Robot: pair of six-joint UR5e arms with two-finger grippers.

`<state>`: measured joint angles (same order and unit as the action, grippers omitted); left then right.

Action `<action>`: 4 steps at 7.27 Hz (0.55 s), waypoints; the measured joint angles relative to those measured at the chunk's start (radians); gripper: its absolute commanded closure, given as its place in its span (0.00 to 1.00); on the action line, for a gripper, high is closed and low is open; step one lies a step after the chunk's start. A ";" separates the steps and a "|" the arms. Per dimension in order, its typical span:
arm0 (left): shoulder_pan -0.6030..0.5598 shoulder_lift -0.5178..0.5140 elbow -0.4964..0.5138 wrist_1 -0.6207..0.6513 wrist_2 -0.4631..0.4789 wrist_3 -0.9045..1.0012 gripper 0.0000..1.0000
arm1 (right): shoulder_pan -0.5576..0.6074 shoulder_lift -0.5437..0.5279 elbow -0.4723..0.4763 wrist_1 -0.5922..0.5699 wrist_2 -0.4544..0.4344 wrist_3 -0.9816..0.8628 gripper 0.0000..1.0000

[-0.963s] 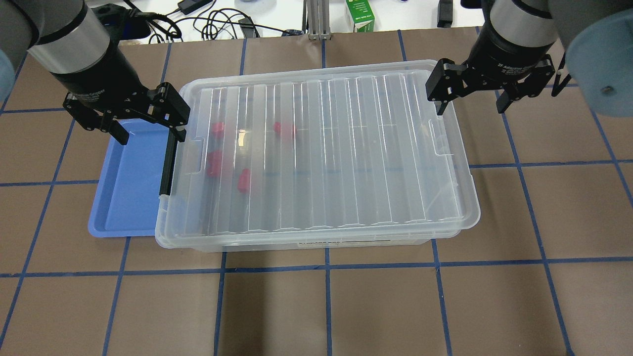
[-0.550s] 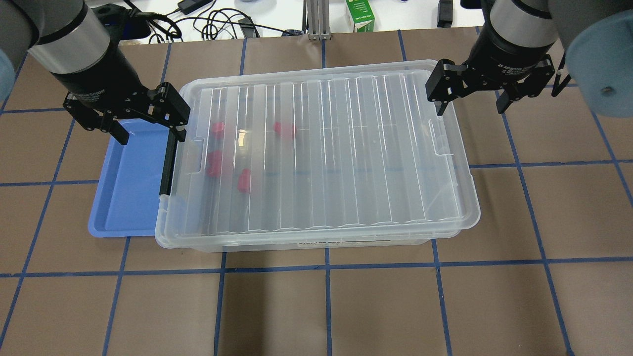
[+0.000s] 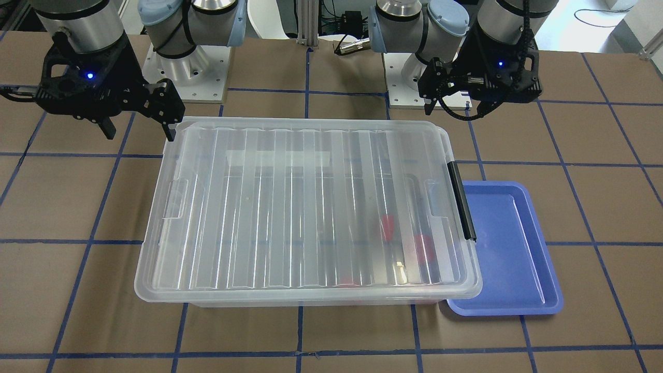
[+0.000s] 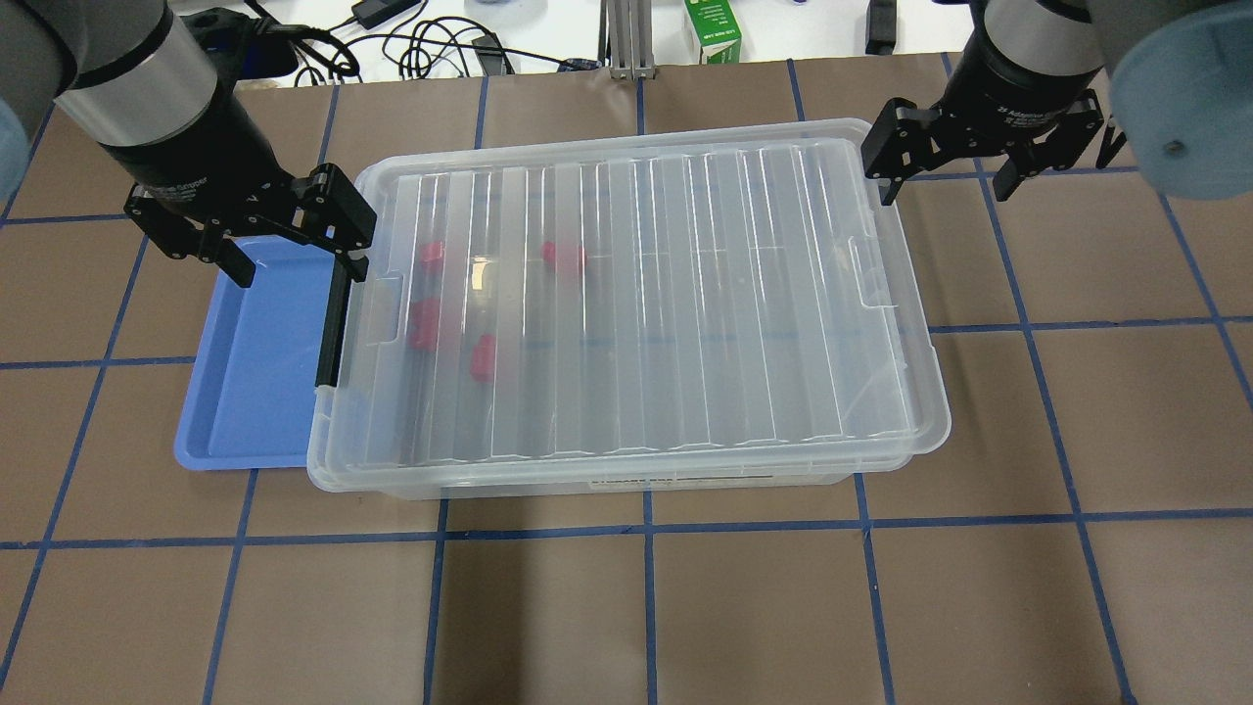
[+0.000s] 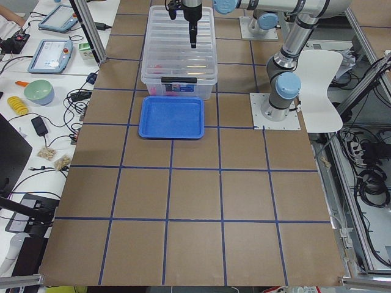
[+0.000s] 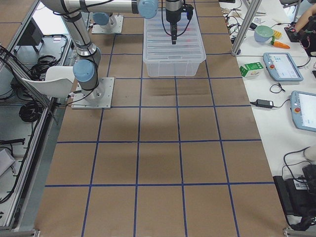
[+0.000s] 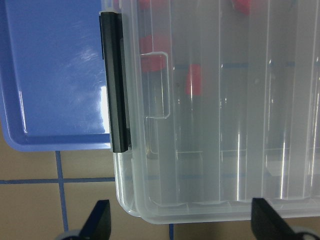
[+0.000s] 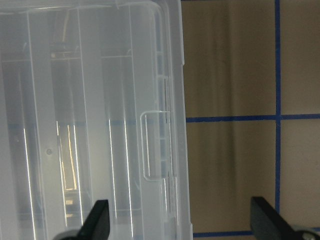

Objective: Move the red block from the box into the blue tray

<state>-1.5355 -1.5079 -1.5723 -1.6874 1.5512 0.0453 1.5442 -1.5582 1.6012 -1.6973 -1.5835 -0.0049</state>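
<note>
Right gripper [image 4: 945,186], jaws wide, has drawn back beyond the box [image 4: 925,392] corner. The blue tray [image 4: 255,392] abuts the box's clip [image 4: 333,323] end. Left gripper [image 4: 299,266] hangs wide over that clip. The red blocks lie inside under the shut lid [image 4: 734,343]; lift both lid ends evenly.

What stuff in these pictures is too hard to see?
- Red blocks, overhead view: the ribbed lid of the box blurs them, so their shapes are unclear.
- Blue tray, overhead view: one long side is hidden under the lid's edge.
- Label on the box's front, overhead view: tucked under the lid's rim, unreadable.
</note>
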 measured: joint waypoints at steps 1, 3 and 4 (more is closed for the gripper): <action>0.000 0.000 0.000 0.000 0.001 0.000 0.00 | -0.005 0.040 0.018 -0.031 -0.005 -0.002 0.00; 0.000 0.000 0.000 0.000 0.001 0.000 0.00 | -0.008 0.140 0.056 -0.151 -0.009 -0.007 0.00; 0.000 -0.001 0.000 0.001 0.000 0.000 0.00 | -0.009 0.170 0.076 -0.183 -0.010 -0.023 0.00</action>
<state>-1.5355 -1.5085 -1.5723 -1.6867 1.5513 0.0453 1.5350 -1.3877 1.6769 -1.8806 -1.5935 -0.0276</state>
